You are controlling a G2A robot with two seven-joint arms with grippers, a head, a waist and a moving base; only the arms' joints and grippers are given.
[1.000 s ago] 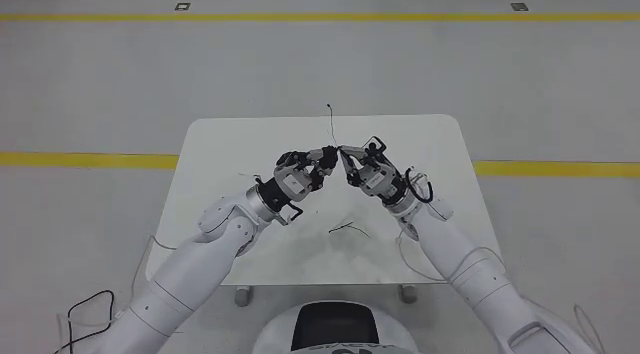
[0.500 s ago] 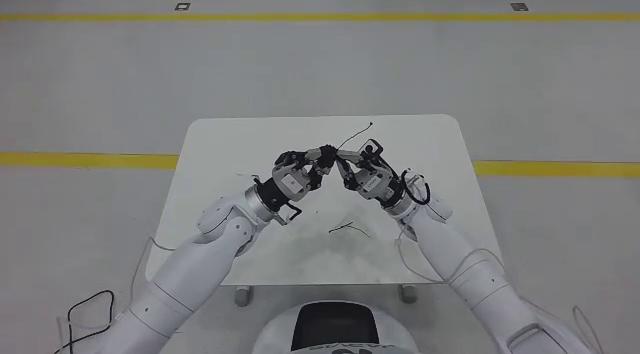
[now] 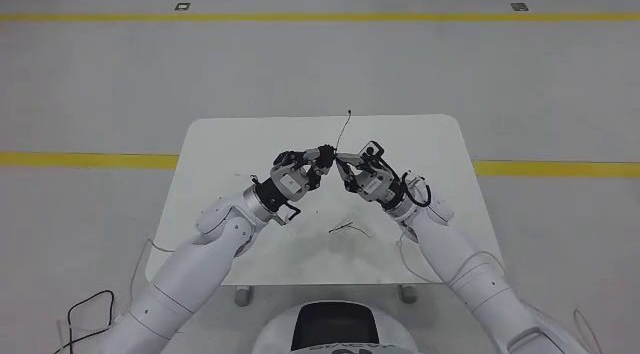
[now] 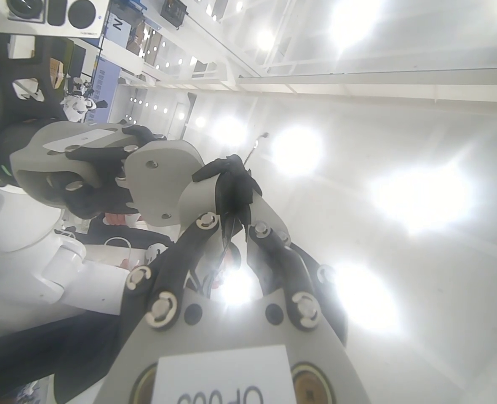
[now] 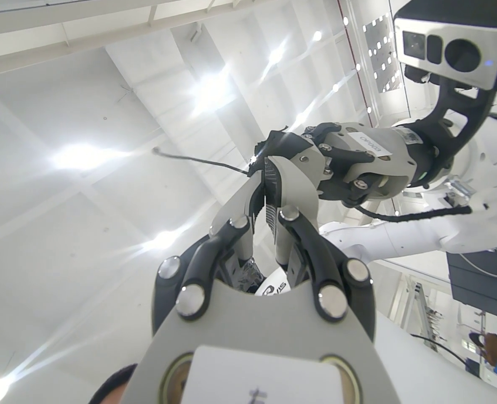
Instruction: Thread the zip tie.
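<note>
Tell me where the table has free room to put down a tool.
Both far corners of the table are bare. The middle is crowded: left gripper and right gripper meet on the zip tie; loose ties lie toward the near edge.

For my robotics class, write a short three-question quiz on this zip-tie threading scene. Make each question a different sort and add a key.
1. True or false: the left gripper and the right gripper meet fingertip to fingertip over the table.
2. What lies on the table nearer the robot than the grippers? A. loose black ties B. scissors C. a cup
3. Fill in: each gripper is ___ on the zip tie.
Key: 1 true; 2 A; 3 shut.
</note>
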